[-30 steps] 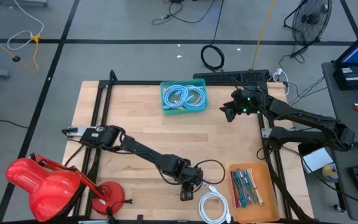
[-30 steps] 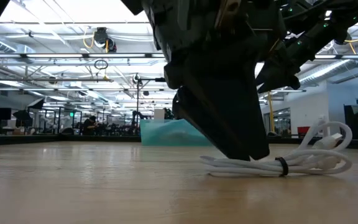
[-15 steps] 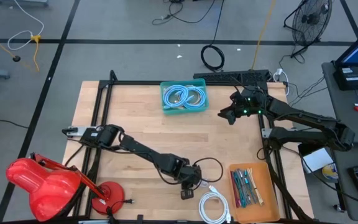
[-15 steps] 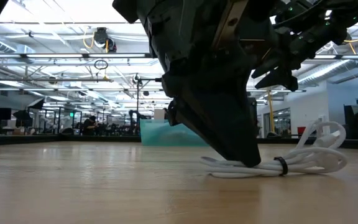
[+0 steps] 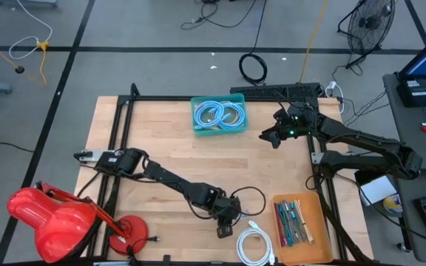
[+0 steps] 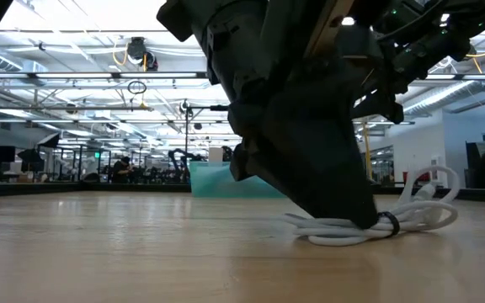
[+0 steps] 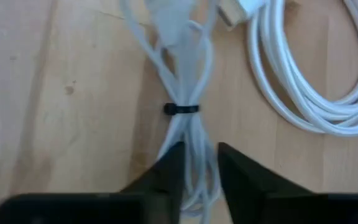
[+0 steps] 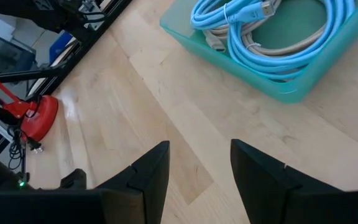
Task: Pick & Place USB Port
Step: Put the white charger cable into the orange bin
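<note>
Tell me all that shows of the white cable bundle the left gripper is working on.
The white cable bundle is a thin, glossy, plastic-looking cord folded into a narrow hank and cinched by a small black tie. It rests on the wooden table with its far end raised, near the front edge, beside a larger loose white coil. The left gripper has its two dark fingers down on either side of the hank's end, with the strands between them. A pale connector end shows at the far end.
</note>
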